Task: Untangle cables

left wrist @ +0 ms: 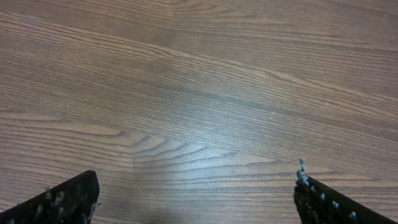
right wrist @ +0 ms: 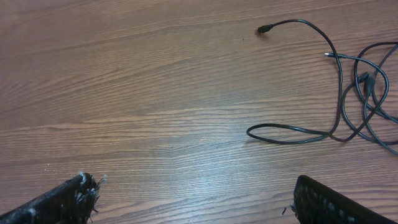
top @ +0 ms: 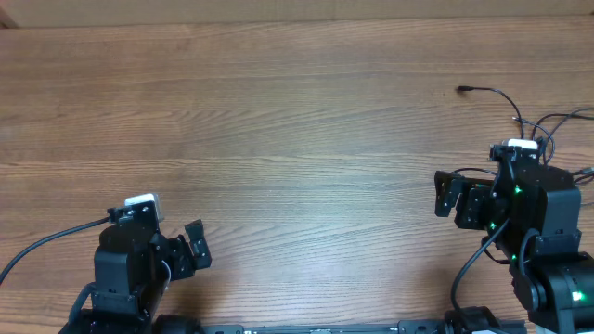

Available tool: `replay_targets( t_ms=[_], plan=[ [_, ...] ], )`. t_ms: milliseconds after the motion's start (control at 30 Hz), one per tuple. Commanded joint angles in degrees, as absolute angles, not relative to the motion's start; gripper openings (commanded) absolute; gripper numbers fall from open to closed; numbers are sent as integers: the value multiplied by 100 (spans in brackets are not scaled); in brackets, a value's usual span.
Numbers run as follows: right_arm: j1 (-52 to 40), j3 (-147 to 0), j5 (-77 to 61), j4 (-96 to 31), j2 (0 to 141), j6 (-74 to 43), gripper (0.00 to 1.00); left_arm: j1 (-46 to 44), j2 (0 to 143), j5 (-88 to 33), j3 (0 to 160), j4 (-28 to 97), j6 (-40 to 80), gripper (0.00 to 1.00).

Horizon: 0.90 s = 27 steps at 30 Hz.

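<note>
Lying loose near the table's right edge, toward its far right corner, the cables (top: 483,90) (right wrist: 340,87) are thin black round cords of smooth flexible sheath. They cross one another in an open tangle and run out of view at the right, so they cannot be counted. Three small plug ends show in the right wrist view. One plug (right wrist: 264,28) lies apart at the end of a cord that arcs away from the tangle, and one cord forms a long flat loop toward the table's middle.

The right gripper (top: 447,195) (right wrist: 196,186) stands near the cables without touching them. Its two black fingers are spread wide and hold nothing.

The left gripper (top: 197,247) (left wrist: 196,190) sits near the front left corner, well apart from the cables. It is likewise spread wide over bare wood with nothing between its fingers. The finger pads (left wrist: 68,199) are black, rough and flecked with pale specks.

Several small green lights (top: 516,191) glow on the right arm. The table (top: 278,121) is brown with a fine, wavy wood grain.
</note>
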<state>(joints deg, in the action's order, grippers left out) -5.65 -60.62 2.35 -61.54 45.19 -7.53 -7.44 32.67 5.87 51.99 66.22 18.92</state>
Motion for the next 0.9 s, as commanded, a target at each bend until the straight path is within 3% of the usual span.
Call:
replay_targets(
  t_ms=[0, 300, 867],
  plan=[
    [-556, -6031, 292, -6143, 4508, -790, 100, -714, 3229, 639, 5151, 6622, 1820, 100],
    [-502, -5942, 292, -6121, 3909, -572, 100, -714, 3229, 639, 5151, 6622, 1820, 100],
    [-502, -2589, 270, -2392, 158, -558, 100, -714, 3229, 639, 5151, 6622, 1817, 100]
  ],
)
